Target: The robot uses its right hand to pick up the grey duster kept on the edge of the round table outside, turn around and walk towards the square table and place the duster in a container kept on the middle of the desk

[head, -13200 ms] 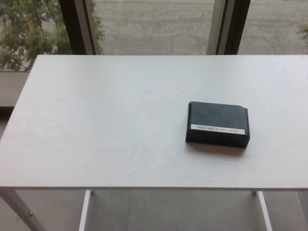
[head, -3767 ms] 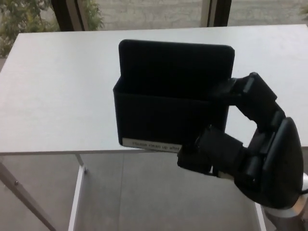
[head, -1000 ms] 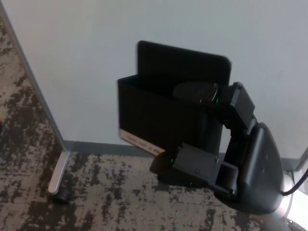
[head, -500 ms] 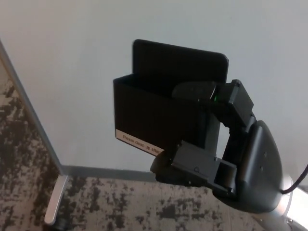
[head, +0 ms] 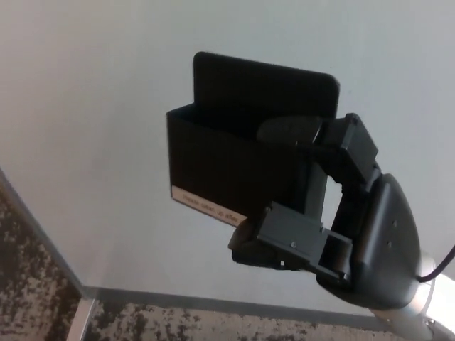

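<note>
My right hand point(head: 334, 220) is shut on a black box-shaped holder point(head: 234, 160), the thing the task calls the duster. It has a taller back panel and a white label strip point(head: 210, 207) along its lower front. I hold it up in the air in the head view, thumb over its right rim and fingers under its bottom right corner. Its open top faces upward. The left hand does not show.
A plain whiteboard fills most of the picture behind the holder. A grey frame point(head: 213, 304) runs along its foot, and mottled dark carpet point(head: 21, 284) shows at the lower left with a pale metal foot point(head: 79, 323) at the bottom edge.
The camera has swung further: the whiteboard now fills more of the view and the carpet has slid down and left. The holder stays in my right hand.
</note>
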### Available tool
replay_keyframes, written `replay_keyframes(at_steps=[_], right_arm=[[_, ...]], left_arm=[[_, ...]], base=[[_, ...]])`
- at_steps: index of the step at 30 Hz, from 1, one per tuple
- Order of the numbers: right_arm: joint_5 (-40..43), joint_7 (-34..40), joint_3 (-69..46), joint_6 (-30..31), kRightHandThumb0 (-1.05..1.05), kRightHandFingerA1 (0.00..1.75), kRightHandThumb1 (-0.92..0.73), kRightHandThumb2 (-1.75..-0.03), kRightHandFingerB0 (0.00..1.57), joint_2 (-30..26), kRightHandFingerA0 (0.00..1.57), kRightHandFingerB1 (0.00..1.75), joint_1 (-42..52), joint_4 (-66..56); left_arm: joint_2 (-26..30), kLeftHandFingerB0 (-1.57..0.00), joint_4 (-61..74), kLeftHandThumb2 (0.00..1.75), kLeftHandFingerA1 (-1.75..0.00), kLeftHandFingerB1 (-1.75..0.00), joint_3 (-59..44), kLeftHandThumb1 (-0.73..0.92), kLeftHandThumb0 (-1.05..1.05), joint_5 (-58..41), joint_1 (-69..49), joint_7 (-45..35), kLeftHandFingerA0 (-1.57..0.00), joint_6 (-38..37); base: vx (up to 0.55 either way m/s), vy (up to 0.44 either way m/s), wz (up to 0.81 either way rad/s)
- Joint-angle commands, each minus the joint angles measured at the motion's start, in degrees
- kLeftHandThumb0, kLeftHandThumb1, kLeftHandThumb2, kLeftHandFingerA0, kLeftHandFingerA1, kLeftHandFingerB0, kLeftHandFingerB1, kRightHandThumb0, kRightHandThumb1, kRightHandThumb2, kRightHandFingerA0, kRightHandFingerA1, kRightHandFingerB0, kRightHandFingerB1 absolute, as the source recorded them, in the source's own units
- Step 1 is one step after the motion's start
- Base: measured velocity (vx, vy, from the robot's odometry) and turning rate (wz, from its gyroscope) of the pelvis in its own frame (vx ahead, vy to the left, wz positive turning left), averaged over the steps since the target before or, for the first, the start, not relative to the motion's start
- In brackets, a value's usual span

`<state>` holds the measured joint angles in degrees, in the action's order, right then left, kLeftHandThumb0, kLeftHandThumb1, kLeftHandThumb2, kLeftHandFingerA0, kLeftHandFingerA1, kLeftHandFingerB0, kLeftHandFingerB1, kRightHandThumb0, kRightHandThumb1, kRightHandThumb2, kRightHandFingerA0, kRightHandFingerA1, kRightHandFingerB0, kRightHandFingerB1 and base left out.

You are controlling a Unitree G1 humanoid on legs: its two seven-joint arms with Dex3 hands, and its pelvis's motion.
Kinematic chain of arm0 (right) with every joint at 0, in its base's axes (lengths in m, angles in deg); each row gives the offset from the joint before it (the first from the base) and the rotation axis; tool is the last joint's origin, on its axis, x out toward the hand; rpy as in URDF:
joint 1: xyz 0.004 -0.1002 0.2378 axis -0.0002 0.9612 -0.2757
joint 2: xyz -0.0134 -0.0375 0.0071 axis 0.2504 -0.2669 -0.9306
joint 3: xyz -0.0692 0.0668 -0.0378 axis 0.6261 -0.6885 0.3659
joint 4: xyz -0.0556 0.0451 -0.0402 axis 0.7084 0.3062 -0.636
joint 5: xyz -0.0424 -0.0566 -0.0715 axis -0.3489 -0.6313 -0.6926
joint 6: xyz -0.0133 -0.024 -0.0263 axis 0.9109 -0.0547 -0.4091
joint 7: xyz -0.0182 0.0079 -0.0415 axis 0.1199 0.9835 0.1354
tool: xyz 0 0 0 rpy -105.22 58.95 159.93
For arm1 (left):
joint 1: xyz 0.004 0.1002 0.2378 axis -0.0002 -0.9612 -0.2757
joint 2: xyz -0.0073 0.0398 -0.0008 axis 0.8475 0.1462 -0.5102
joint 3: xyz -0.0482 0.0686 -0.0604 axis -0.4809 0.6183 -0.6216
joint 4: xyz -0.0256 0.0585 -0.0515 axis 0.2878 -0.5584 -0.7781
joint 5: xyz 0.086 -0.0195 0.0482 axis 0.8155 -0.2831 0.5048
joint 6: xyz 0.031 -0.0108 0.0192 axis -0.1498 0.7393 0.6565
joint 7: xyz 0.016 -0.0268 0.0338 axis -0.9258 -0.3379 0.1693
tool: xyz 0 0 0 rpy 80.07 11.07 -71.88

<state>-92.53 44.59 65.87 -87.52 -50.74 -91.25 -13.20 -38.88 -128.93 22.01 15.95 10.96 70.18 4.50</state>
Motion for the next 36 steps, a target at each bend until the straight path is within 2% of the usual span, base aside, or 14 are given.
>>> replay_keyframes(at_steps=[1,7,8,12,13,16,19,20,22,23,24,26,28,36], right_arm=[[-0.1,1.0,-1.0,-0.4,-0.35,1.64,-0.72,-0.72,0.67,-0.9,0.88,1.37,-0.6,-0.2],[0.7,1.2,-1.3,-1.0,-0.33,1.69,-0.67,-0.73,0.68,-1.2,0.91,1.47,-1.6,0.4],[0.8,1.0,-1.4,-1.2,-0.33,1.7,-0.66,-0.73,0.66,-1.4,0.9,1.47,-1.7,0.4],[1.0,0.9,-1.5,-1.3,-0.34,1.7,-0.67,-0.73,0.66,-1.5,0.91,1.47,-1.7,0.5],[0.5,1.5,-1.8,-1.1,-0.36,1.66,-0.69,-0.71,0.68,-1.7,0.89,1.4,-1.7,0.7],[0.1,1.9,-1.9,-0.9,-0.28,1.7,-0.66,-0.71,0.66,-1.6,0.88,1.48,-1.6,1.1],[0.0,2.0,-2.2,-1.2,-0.29,1.7,-0.68,-0.71,0.66,-2.1,0.87,1.46,-1.8,1.4],[-0.3,2.4,-2.4,-1.1,-0.25,1.7,-0.64,-0.72,0.67,-2.3,0.88,1.45,-2.1,1.8],[-0.6,2.8,-2.7,-1.0,-0.25,1.7,-0.64,-0.72,0.67,-2.6,0.88,1.45,-2.5,2.3],[-0.6,2.9,-2.8,-1.4,-0.23,1.69,-0.63,-0.75,0.67,-3.2,0.86,1.45,-3.1,3.0],[-0.3,2.7,-3.1,-1.9,-0.18,1.7,-0.63,-0.78,0.63,-3.9,0.94,1.43,-3.9,3.9],[-0.1,2.8,-3.5,-2.3,-0.22,1.71,-0.62,-0.78,0.66,-4.7,0.86,1.49,-5.2,5.1],[-0.3,3.4,-3.6,-2.3,-0.22,1.71,-0.62,-0.78,0.66,-5.0,0.87,1.5,-6.0,5.7],[0.8,3.0,-4.6,-3.1,-0.27,1.69,-0.62,-0.82,0.65,-7.4,0.86,1.48,-8.2,8.5]], left_arm=[[0.6,-0.9,-0.9,0.97,-1.08,-0.87,-0.5,0.64,0.04,-0.8,-0.3,-0.2,-1.0,-2.2],[0.7,-0.92,-0.9,1.02,-1.07,-0.9,-0.6,0.61,0.09,-1.0,-0.7,-0.8,-1.03,-2.4],[0.9,-0.94,-1.1,0.95,-1.06,-0.87,-0.1,0.64,0.07,-0.3,-0.7,-0.4,-1.01,-2.8],[0.8,-0.93,-1.6,0.96,-1.05,-0.88,-0.4,0.65,0.08,-0.7,-0.5,-0.7,-1.0,-3.0],[0.6,-0.91,-1.1,1.07,-1.04,-0.9,-0.4,0.58,0.1,-0.6,-0.8,-0.5,-1.03,-3.9],[0.6,-0.94,-0.8,0.99,-1.06,-0.9,-0.2,0.6,0.09,-0.2,-1.1,-0.2,-1.04,-4.0],[0.7,-0.92,-0.4,1.04,-1.07,-0.9,0.0,0.59,0.09,-0.2,-1.3,-0.1,-1.03,-3.1],[0.7,-0.95,-0.7,0.93,-1.06,-0.88,-0.1,0.65,0.06,-0.5,-1.2,-0.3,-1.03,-3.1],[0.8,-0.95,-1.3,0.93,-1.06,-0.88,-0.3,0.65,0.06,-0.6,-1.1,-0.4,-1.03,-3.1],[0.9,-0.92,-1.7,1.02,-1.05,-0.89,-0.5,0.61,0.09,-0.8,-0.9,-0.9,-1.03,-2.8],[1.1,-0.92,-1.7,0.97,-1.06,-0.87,-0.3,0.62,0.06,-0.5,-1.0,-0.7,-1.04,-2.8],[1.1,-0.91,-1.6,1.06,-1.05,-0.88,-0.1,0.59,0.07,-0.1,-1.1,-0.3,-1.03,-3.0],[1.0,-0.92,-1.9,1.09,-1.05,-0.91,-0.3,0.57,0.09,-0.4,-1.1,-0.7,-1.03,-3.8],[0.9,-0.94,-1.5,1.06,-1.06,-0.91,0.2,0.58,0.1,0.2,-1.6,0.3,-1.04,-4.2]], base=[[0.29,-0.138,0.01],[0.18,0.002,-0.07],[0.13,0.125,-0.06],[0.17,0.233,-0.15],[0.18,0.31,-0.17],[0.09,0.12,0.16],[0.09,0.007,0.06],[0.0,0.0,0.0],[0.0,0.0,0.0],[0.0,0.0,0.0],[0.0,0.0,0.0],[0.0,0.0,0.0],[0.0,0.0,0.0],[0.0,0.0,0.0]])
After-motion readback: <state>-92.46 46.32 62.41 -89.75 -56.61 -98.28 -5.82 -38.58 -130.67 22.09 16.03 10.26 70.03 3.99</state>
